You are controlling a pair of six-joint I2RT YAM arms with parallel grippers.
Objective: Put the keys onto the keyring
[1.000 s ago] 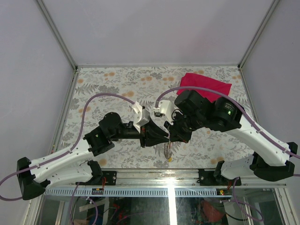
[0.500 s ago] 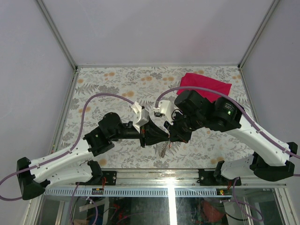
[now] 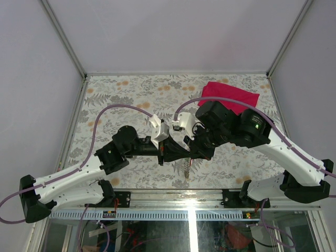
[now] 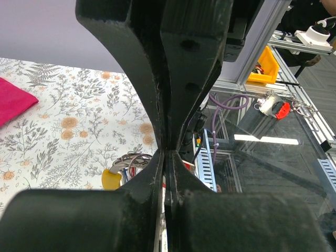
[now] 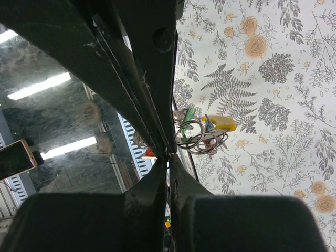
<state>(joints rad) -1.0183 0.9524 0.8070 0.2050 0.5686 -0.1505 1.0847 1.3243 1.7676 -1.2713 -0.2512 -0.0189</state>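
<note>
The keyring (image 3: 188, 168) hangs in the air just below where my two grippers meet, over the table's near part. It is a tangle of silvery rings (image 5: 195, 137) with a yellow tag (image 5: 221, 123), a green tag (image 5: 188, 116) and a red piece (image 5: 212, 143); these keys sit bundled on it. My right gripper (image 5: 169, 155) is shut and pinches a ring at its tips. My left gripper (image 4: 167, 152) is shut too, tip to tip against the right one, with the bundle (image 4: 128, 164) and its yellow tag (image 4: 112, 179) running in behind its left finger.
A red cloth (image 3: 231, 95) lies at the back right of the flowered table (image 3: 121, 100). The metal rail (image 3: 173, 214) and a glass panel lie nearer the front than the hanging bundle. A yellow bin (image 4: 260, 71) stands beyond the frame.
My left gripper has gone from partly open to shut at the right gripper's tips. The hanging bundle swung left and back again. The right arm has stayed put.
</note>
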